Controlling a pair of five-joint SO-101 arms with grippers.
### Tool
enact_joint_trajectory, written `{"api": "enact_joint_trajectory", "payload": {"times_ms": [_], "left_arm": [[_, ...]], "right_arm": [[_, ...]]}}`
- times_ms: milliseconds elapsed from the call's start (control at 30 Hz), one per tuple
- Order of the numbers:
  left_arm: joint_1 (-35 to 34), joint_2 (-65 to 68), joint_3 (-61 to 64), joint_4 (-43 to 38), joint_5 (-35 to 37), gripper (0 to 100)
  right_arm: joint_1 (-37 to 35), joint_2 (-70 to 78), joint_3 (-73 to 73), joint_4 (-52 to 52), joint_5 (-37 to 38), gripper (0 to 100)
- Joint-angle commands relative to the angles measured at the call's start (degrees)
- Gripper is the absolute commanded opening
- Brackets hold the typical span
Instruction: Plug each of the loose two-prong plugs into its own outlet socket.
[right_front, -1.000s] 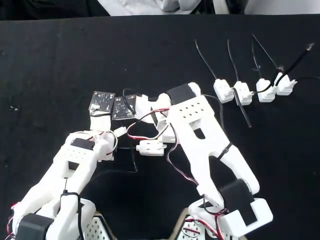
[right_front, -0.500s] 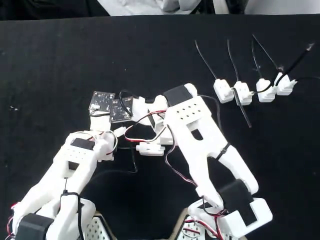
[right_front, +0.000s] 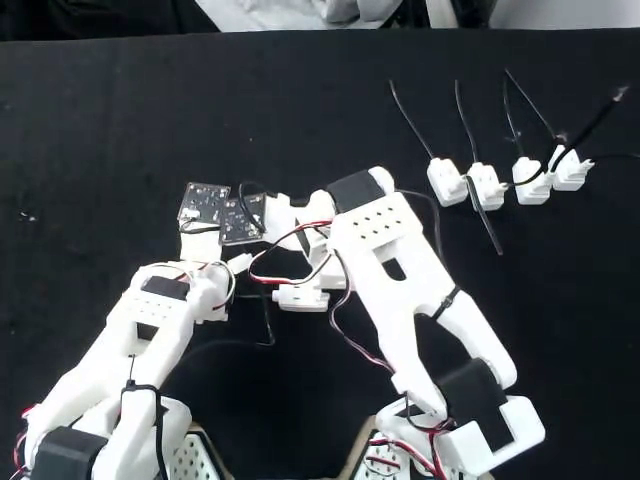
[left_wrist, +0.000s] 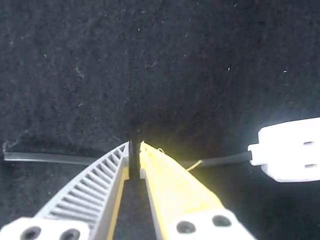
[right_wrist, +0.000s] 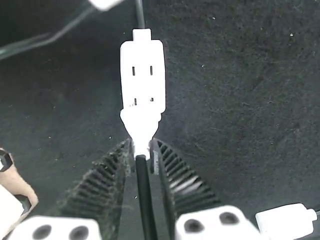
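White two-prong plug (right_wrist: 141, 126) is held above the black felt table (right_wrist: 250, 75), its nose butted against the end of a white slotted outlet block (right_wrist: 142, 70); whether the prongs are fully home cannot be told. Right claw (right_wrist: 142, 146) is clamped on the plug's neck, where its black lead (right_wrist: 145, 200) exits. Left claw (left_wrist: 134, 146) is pinched together on a thin black cord (left_wrist: 45, 158), near the same white outlet block (left_wrist: 290, 149). Risk: the slotted block looks unanchored, so further push may slide it away or tilt the plug and bend the prongs.
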Motion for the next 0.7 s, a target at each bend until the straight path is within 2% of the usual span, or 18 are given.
{"api": "enact_joint_trajectory", "payload": {"times_ms": [0, 667], "left_arm": [[0.7, -0.5, -0.7, -0.7, -0.4, 5], [0.7, -0.6, -0.7, -0.7, -0.4, 5]], "right_arm": [[0.2, -0.6, -2.5, -1.0, -0.5, 1.1], [1.8, -0.6, -2.4, -0.8, -0.5, 1.1]]}}
